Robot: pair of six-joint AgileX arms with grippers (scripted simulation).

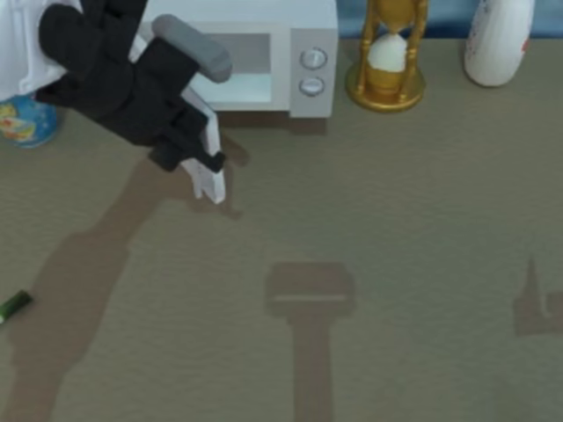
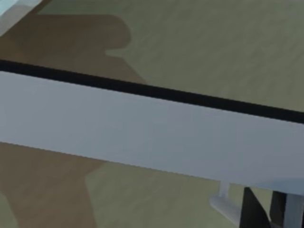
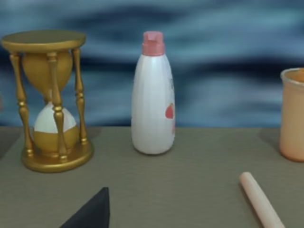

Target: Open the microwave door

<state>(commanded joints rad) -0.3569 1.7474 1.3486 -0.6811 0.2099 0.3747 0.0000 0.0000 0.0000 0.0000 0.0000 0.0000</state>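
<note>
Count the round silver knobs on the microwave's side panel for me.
2. Both sit on the side panel of the light grey-white microwave, one above the other in the top view: upper round silver knob, lower knob. None seems hidden.

a matte olive-tan table (image 1: pixel 413 229) is filling nearly the whole top view, its surface faintly textured. light is coming from above, laying brown shadows toward 6, 7 and 3 o'clock. beyond the 12 o'clock edge, a blurred blue-grey backdrop (image 3: pixel 228 57) is showing as soft horizontal bands.
</note>
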